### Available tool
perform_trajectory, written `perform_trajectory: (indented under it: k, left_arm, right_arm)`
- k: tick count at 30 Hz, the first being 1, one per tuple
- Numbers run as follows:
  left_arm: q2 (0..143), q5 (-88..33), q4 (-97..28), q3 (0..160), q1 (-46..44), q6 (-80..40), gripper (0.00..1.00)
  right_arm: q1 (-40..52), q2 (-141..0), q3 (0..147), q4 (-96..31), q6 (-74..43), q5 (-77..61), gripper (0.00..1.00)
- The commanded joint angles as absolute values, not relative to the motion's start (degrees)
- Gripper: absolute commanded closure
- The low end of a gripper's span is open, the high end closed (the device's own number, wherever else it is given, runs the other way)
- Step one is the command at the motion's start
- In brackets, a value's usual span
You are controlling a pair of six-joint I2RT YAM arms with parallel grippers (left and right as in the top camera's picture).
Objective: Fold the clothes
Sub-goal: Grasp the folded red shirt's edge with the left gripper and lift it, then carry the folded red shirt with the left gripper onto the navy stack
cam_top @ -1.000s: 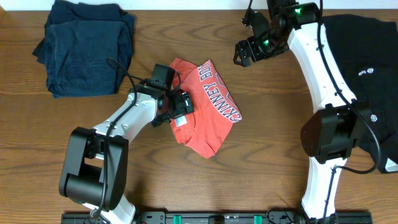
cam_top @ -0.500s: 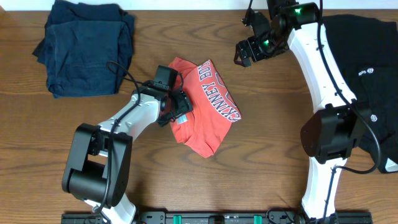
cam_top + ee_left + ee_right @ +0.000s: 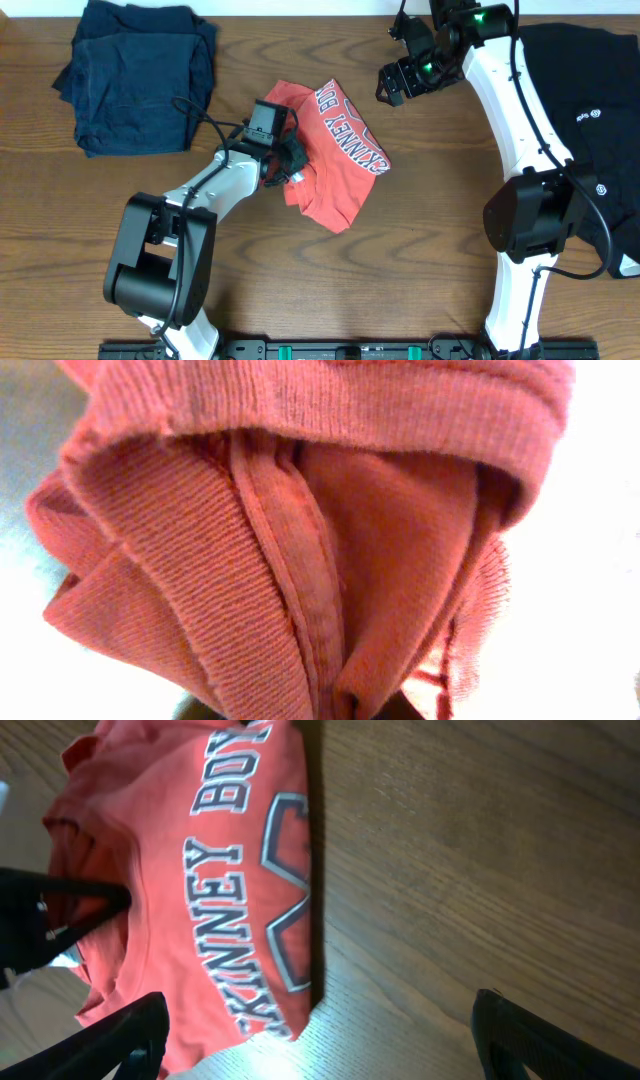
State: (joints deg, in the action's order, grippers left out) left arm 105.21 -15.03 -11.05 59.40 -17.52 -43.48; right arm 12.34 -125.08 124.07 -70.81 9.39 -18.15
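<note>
A folded red T-shirt point(image 3: 338, 150) with grey lettering lies at the middle of the table. My left gripper point(image 3: 292, 164) is shut on its bunched left edge. In the left wrist view, ribbed red cloth of the T-shirt point(image 3: 300, 540) fills the frame and hides the fingers almost fully. My right gripper point(image 3: 392, 84) hangs open above bare wood to the back right of the shirt, holding nothing. In the right wrist view its dark fingertips point(image 3: 130, 1038) stand far apart, with the T-shirt point(image 3: 210, 870) at the left.
A stack of folded navy clothes point(image 3: 135, 75) sits at the back left corner. A black garment point(image 3: 590, 110) is spread over the right side of the table, under the right arm. Bare wood lies along the front.
The left gripper has closed on the red shirt's left edge and drawn it slightly toward the back, bunching the cloth. The right arm has stayed still.
</note>
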Motion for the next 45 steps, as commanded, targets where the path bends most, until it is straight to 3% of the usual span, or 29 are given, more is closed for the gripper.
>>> perform_trajectory:
  k: [1, 12, 24, 36, 45]
  left_arm:
    - [102.78, -16.32, -9.23, 60.66, -14.79, -43.68, 0.94]
    - [92.4, -20.18, 1.52, 62.0, -4.38, -44.73, 0.94]
    - [88.66, -18.48, 23.07, 62.24, -3.36, -47.48, 0.94]
    - [88.73, 2.85, 23.35, 66.59, 5.41, -46.0, 0.94]
    - [91.5, 1.39, 25.02, 66.59, 14.81, -50.26, 0.94]
  right_arm:
    - [11.64, -124.09, 125.12, -70.67, 8.82, -17.98, 0.06]
    - [9.67, -124.09, 125.12, -68.23, 7.42, -18.0, 0.06]
    - [8.78, -124.86, 123.72, -65.8, 7.11, -17.98, 0.05]
    - [8.8, -125.51, 122.83, -65.82, 7.09, -18.0, 0.05]
    - [8.8, -125.51, 122.83, -65.76, 6.59, -18.0, 0.05]
